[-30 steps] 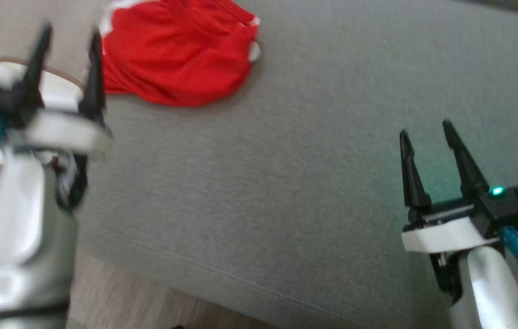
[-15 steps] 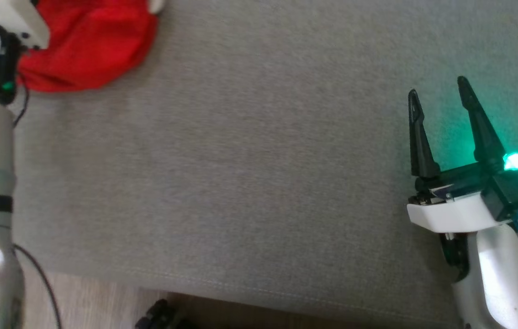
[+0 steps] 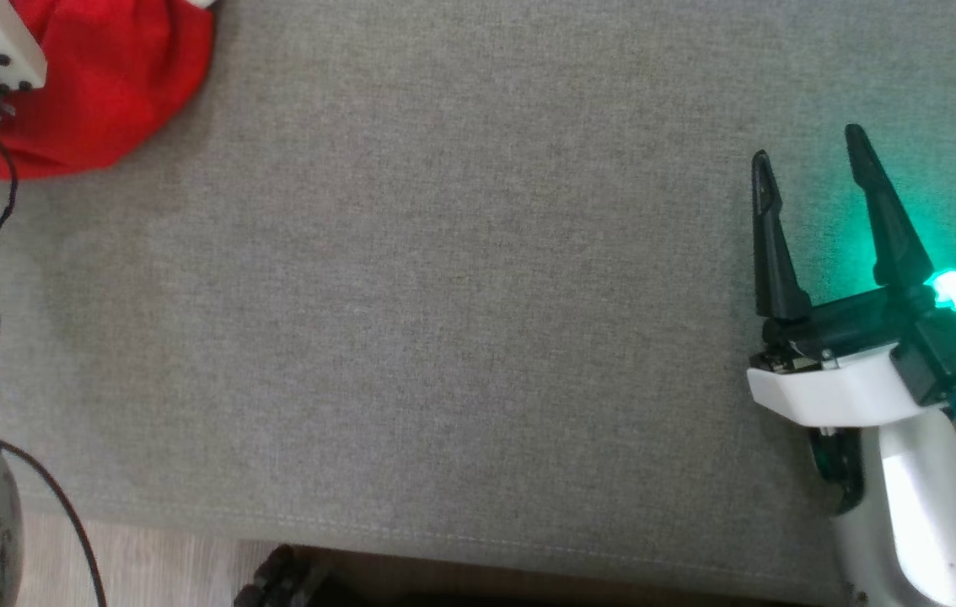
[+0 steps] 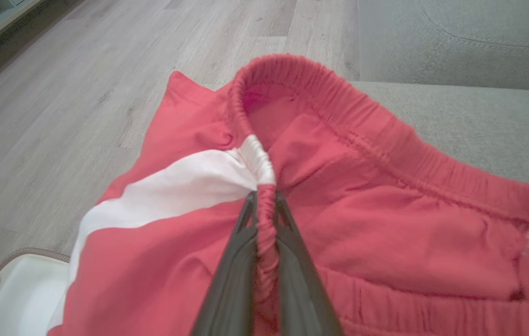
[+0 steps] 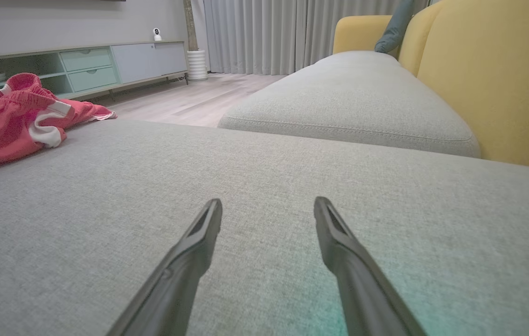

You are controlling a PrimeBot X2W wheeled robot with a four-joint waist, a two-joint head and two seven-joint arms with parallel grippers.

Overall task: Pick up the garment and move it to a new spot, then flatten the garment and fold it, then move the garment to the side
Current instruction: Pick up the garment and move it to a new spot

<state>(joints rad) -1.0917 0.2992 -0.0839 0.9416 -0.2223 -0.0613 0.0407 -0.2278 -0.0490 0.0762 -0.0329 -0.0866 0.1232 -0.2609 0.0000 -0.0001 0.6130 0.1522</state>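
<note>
So, left tool point(image 4: 264, 201) is clamped on the elastic waistband of the red garment point(image 4: 386, 224), which sits bunched at the far-left corner of the grey sofa cushion point(image 3: 444, 295). Meanwhile right tool point(image 3: 807, 143) is wide open w/ nothing in it, above bare cushion, well apart from the garment.

red knit cloth garment point(image 4: 386, 224), matt; grey woven sofa point(image 3: 444, 295); pale wood-grain floor point(image 4: 59, 93)

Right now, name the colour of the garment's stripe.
White stripe on the red garment; best in the left wrist view.
</note>
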